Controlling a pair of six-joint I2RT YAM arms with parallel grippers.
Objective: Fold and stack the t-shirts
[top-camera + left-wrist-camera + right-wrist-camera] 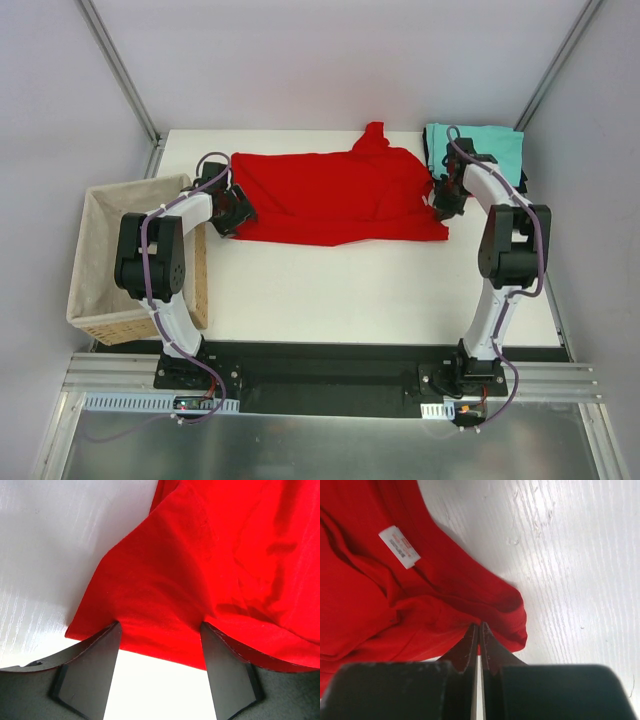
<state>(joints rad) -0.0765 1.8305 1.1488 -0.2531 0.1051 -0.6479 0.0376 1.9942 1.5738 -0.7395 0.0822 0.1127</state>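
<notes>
The red t-shirt (330, 195) lies spread across the upper middle of the table (380, 290). Its long axis runs left to right, with the neck label (399, 546) toward the right. My right gripper (478, 626) is closed and seems to pinch a fold at the shirt's right edge. My left gripper (160, 627) stands apart at the left hem. As I judge it, pulling with one side unheld would bunch the cloth toward the teal t-shirt (495, 148).

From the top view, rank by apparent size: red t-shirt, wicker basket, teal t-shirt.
Largest: the red t-shirt and the wicker basket cover similar areas, too close to rank.
Smallest: the folded teal t-shirt, clearly.
</notes>
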